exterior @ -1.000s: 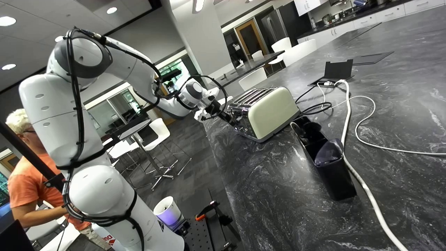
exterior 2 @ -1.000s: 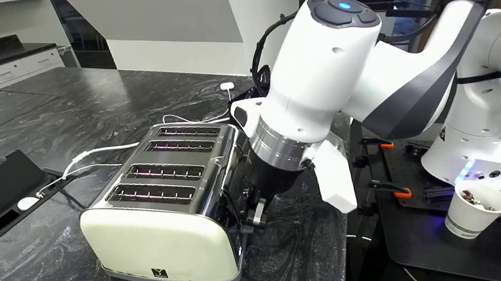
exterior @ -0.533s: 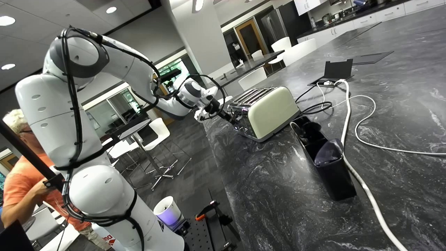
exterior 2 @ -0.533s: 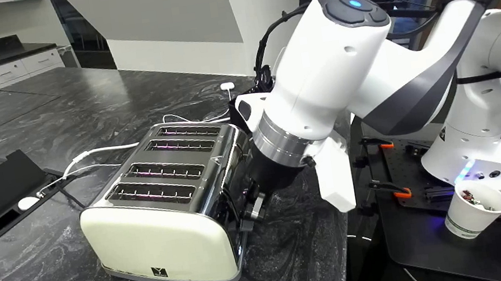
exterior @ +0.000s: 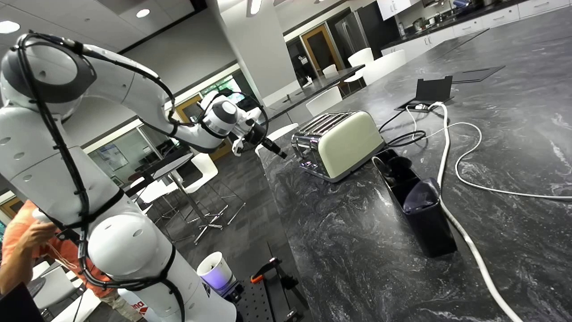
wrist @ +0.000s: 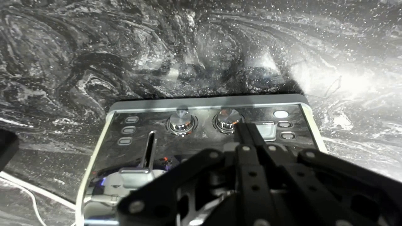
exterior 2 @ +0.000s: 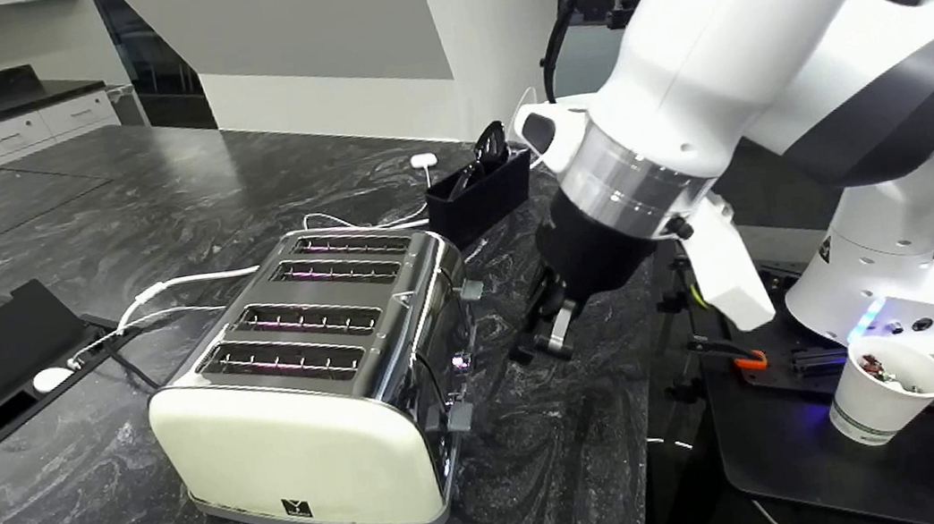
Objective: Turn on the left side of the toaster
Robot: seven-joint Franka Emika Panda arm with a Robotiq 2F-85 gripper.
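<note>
- My claw (wrist: 247, 126) is closed, tips together, holding nothing, clear of the toaster (exterior 2: 303, 455).
- It stands on the counter (exterior: 357, 250), just in from the edge nearest me.
- I hang between that edge and its control face (wrist: 205, 133): toaster lies inboard of me, slots (exterior 2: 308, 321) roughly square to the edge.
- Left lever (exterior 2: 458, 416) is down, right lever (exterior 2: 472, 290) up; a button (wrist: 281, 114) on the left lever's side glows. My read: left half is on, next is likely backing out.
- Text: small dark label (exterior 2: 297, 508), Y-like mark, rest too small. Red label (exterior: 139, 307) off the counter, maybe "na", partly hidden.
</note>
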